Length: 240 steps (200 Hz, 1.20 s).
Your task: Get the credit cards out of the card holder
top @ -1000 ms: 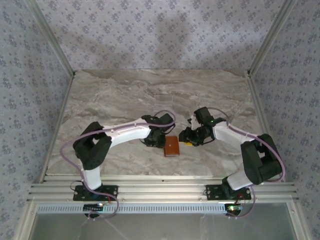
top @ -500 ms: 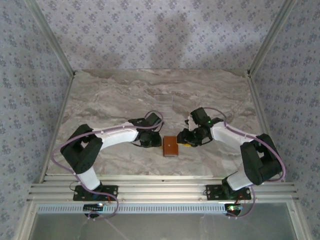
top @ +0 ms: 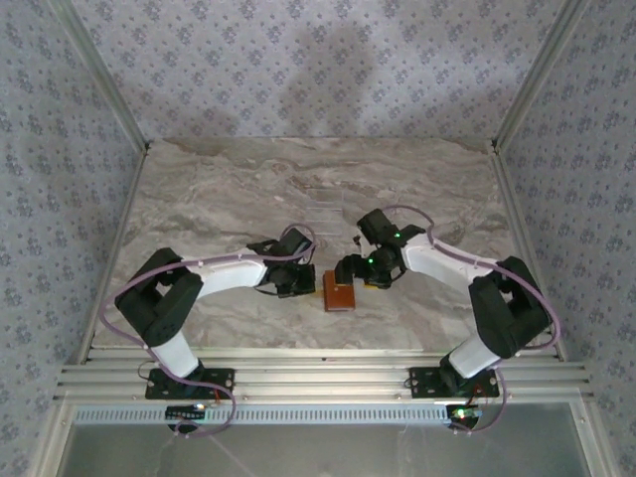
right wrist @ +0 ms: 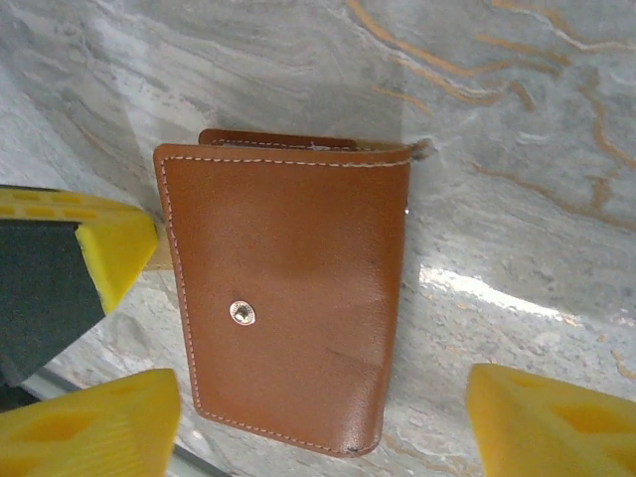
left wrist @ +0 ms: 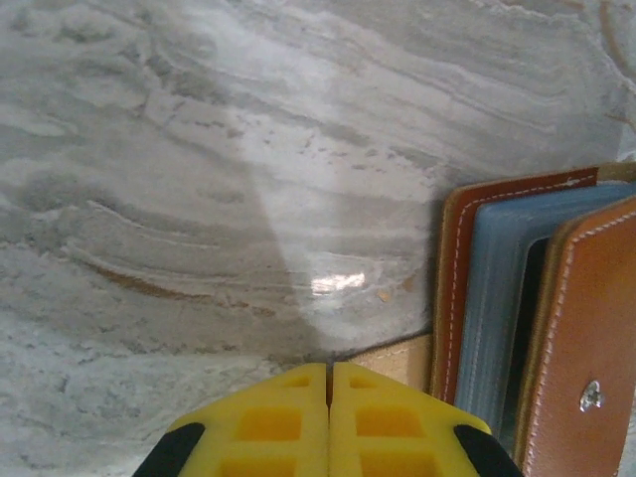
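Card holder [right wrist: 288, 288] lies folded (contents hidden) under the wide-open right gripper [right wrist: 320, 419]; left gripper [left wrist: 329, 383] is closed on the holder's strap.

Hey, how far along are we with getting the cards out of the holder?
Done: nothing yet; the card holder lies folded on the table, no card out. In hand: the open right gripper hangs over it, and the shut left gripper holds its strap. Remaining: open it and pull every card.

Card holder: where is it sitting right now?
In the top view the card holder lies on the table near its front middle, between the left tool and the right tool.
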{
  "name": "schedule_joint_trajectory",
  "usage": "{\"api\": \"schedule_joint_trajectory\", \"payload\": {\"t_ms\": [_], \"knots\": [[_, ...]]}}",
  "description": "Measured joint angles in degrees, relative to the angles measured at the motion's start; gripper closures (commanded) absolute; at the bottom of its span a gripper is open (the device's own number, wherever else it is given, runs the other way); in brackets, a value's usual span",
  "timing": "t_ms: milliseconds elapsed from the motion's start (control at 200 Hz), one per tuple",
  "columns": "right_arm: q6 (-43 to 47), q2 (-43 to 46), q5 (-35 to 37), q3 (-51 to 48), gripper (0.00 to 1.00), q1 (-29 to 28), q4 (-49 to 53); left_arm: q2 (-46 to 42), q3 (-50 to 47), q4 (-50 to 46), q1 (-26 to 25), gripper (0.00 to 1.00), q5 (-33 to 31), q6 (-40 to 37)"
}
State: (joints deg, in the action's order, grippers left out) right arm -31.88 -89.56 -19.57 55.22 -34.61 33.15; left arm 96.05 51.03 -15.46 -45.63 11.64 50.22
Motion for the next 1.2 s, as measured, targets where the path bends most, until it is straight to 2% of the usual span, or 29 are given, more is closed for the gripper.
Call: {"api": "schedule_joint_trajectory", "payload": {"t_ms": [195, 385, 884, 1199], "knots": [[-0.04, -4.87, 4.96, 5.25, 0.11, -3.65, 3.58, -2.05, -3.69, 3.82, 1.86, 0.97, 2.29, 0.94], [-0.04, -9.11, 6.73, 9.46, 0.06, -5.84, 5.07, -3.54, -6.86, 6.62, 3.63, 0.98, 4.24, 1.62], [-0.33, -16.59, 8.33, 18.47, 0.03, -9.31, 6.62, -7.61, -10.45, 8.5, 9.62, 0.98, 8.61, 0.96], [-1.97, -19.34, 9.9, 20.83, 0.02, -10.93, 7.32, -7.89, -11.89, 8.94, 10.69, 0.98, 9.9, 0.22]]}}
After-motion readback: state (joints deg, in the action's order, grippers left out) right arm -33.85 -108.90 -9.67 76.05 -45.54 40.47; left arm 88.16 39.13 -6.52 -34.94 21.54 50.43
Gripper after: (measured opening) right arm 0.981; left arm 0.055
